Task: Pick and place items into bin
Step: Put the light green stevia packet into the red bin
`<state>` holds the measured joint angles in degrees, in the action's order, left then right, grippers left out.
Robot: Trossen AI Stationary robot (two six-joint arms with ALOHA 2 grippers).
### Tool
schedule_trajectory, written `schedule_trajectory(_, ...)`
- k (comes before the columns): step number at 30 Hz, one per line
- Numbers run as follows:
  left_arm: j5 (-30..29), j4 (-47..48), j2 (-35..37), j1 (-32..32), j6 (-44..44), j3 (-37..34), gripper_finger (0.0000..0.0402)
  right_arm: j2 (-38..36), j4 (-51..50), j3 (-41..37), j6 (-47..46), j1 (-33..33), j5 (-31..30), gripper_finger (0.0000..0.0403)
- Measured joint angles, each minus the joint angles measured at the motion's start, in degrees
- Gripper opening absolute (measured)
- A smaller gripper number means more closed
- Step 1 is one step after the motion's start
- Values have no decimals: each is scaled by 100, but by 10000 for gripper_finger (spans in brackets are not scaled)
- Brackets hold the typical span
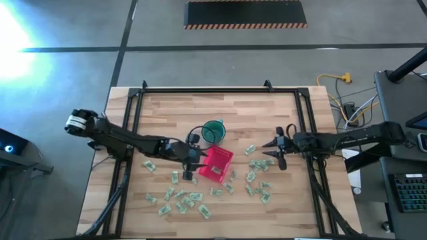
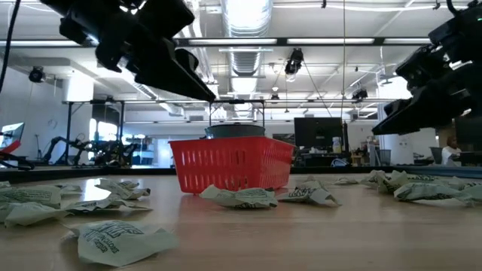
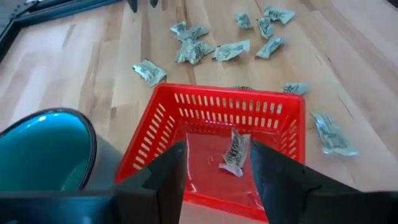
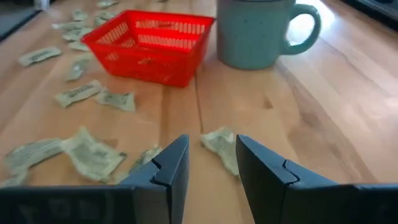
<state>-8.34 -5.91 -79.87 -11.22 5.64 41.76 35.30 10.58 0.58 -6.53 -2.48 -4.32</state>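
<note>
Left gripper (image 3: 214, 177) hangs over the small square red plastic bin (image 1: 215, 164) at the centre of the high view, jaws parted and empty. One pale green-and-white wrapped piece (image 3: 235, 154) lies on the bin floor, right below the gap between them. Right gripper (image 4: 211, 163), jaws apart, holds nothing, low above another crumpled wrapper (image 4: 219, 144) on the wooden counter (image 1: 167, 113), centre-right.
</note>
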Motion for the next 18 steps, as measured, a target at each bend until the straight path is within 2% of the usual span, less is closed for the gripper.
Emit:
schedule_trajectory(3,-13,280,221,-52,-113,-22,160,456,384,25,79,0,-21,123)
schedule_trajectory(9,-32,851,650,-214,-373,-58,160,1415,520,510,210,0,-63,123)
schedule_trajectory(18,-757,1614,1256,-594,-710,-213,160,3139,581,1376,726,8,-225,123)
